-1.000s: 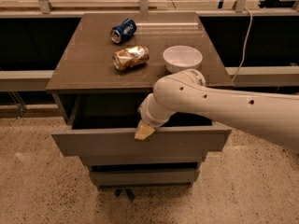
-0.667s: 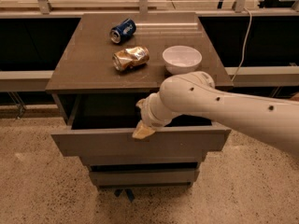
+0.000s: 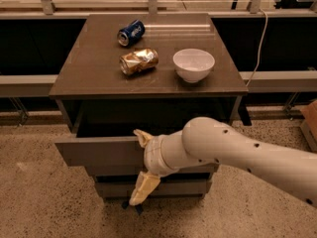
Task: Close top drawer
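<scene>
Below the cabinet's tabletop (image 3: 89, 81), the top drawer (image 3: 94, 152) stands pulled out partway, its flat front forward of the narrower drawer fronts (image 3: 171, 187) beneath, with a dark gap behind its upper edge. Against that front, about its middle, sits the gripper (image 3: 140, 166) on the white arm (image 3: 237, 152) reaching in from the right: jaws apart, one tan finger (image 3: 142, 137) at the panel's top edge, the other pointing down across the lower fronts (actual contact cannot be told). On the tabletop: blue can (image 3: 131, 32) lying at the back, crushed gold can (image 3: 139, 61) nearer, white bowl (image 3: 193, 64) beside it, none touching.
</scene>
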### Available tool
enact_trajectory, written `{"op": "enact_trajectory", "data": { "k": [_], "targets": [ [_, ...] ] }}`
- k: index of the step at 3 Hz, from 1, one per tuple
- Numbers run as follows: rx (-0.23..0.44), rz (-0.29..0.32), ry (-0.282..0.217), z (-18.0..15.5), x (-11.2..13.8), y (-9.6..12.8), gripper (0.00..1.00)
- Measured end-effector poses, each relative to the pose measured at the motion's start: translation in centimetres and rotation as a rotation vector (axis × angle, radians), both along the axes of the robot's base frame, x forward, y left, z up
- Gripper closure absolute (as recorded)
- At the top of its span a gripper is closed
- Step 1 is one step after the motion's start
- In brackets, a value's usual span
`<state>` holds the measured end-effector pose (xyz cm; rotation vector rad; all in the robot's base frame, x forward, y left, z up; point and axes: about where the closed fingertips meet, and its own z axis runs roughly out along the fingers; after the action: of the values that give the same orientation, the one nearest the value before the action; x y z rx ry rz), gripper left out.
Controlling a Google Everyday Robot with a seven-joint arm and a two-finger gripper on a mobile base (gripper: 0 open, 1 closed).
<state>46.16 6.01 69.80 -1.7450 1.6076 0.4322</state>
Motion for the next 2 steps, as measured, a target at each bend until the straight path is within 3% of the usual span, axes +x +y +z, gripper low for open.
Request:
{"op": "enact_trajectory", "data": {
  "k": [1, 2],
  "targets": [
    [0.194, 0.060, 0.094, -2.2, -6.2, 2.3, 0.16],
    [0.365, 0.039, 0.111, -5.0, -9.3, 0.2, 0.40]
  ]
}}
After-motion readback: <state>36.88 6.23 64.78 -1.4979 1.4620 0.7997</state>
